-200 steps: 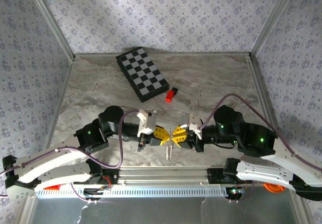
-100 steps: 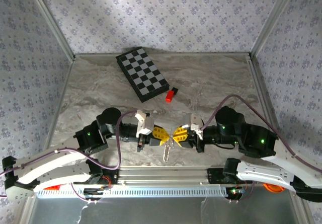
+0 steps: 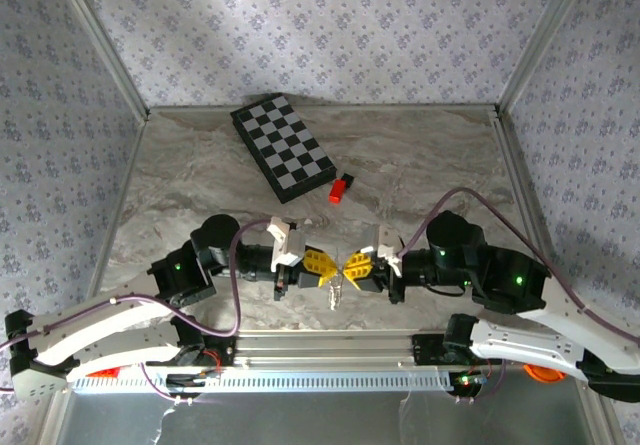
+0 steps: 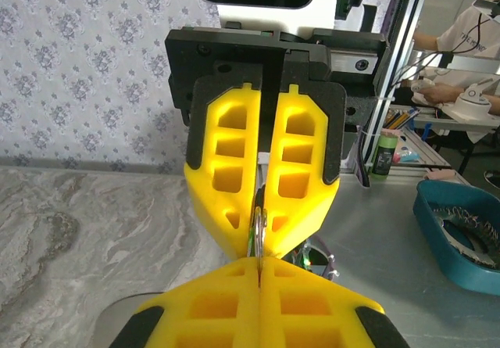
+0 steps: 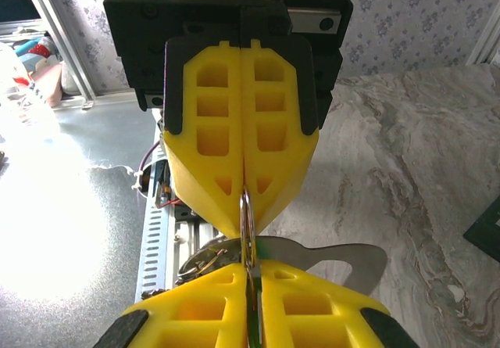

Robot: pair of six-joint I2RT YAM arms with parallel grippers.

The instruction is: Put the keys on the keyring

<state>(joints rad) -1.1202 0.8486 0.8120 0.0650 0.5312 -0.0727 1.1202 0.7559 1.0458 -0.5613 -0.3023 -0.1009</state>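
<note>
My left gripper (image 3: 328, 268) and right gripper (image 3: 350, 267) meet tip to tip, high over the table (image 3: 440, 160). Both are pinched tight on the keyring (image 4: 258, 229) between them, and the key (image 3: 336, 297) dangles underneath. Farther back there's a red block (image 3: 340, 189), then the checkerboard (image 3: 283, 146).

left arm (image 3: 215, 240): elbow pulled left | right tool (image 3: 350, 265): pinched tighter | keyring (image 3: 338, 287): hangs higher
</note>
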